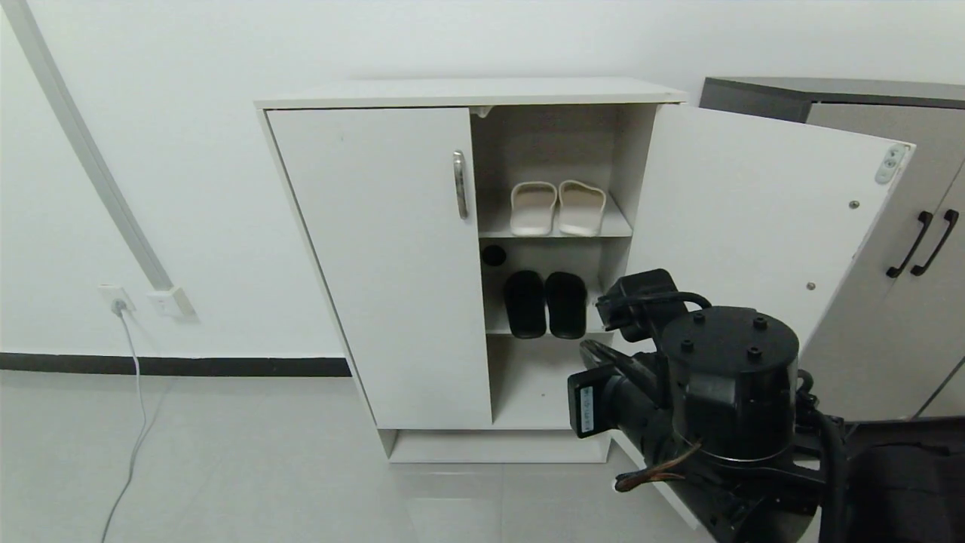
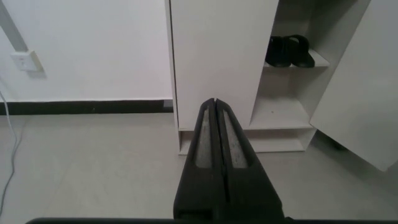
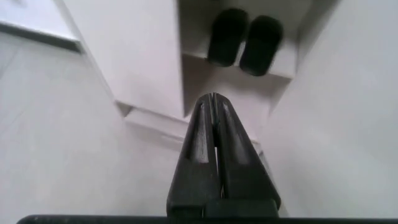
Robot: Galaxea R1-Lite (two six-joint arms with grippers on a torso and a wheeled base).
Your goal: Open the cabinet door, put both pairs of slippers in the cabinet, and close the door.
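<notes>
2 pairs: white slippers (image 1: 546, 207) on the upper shelf (image 1: 618, 228), black slippers (image 1: 539, 305) on the middle shelf (image 1: 494, 330), all inside the cabinet (image 1: 467, 92).
Doors: right door (image 1: 754, 219) stands wide open; left door (image 1: 384, 264) is shut.
Right gripper (image 3: 213, 99): fingers closed on nothing, low before the open side.
Left gripper (image 2: 214, 102): closed, empty, facing the left door.
Left to do: likely only shutting the right door.
Risk 1: closed fingers may slide off the smooth door, leaving it ajar.
Risk 2: grey cabinet (image 1: 889, 317) sits just behind the right door, so there is little room to get behind it.
Risk 3: black slippers reach the shelf front and may catch the door.
</notes>
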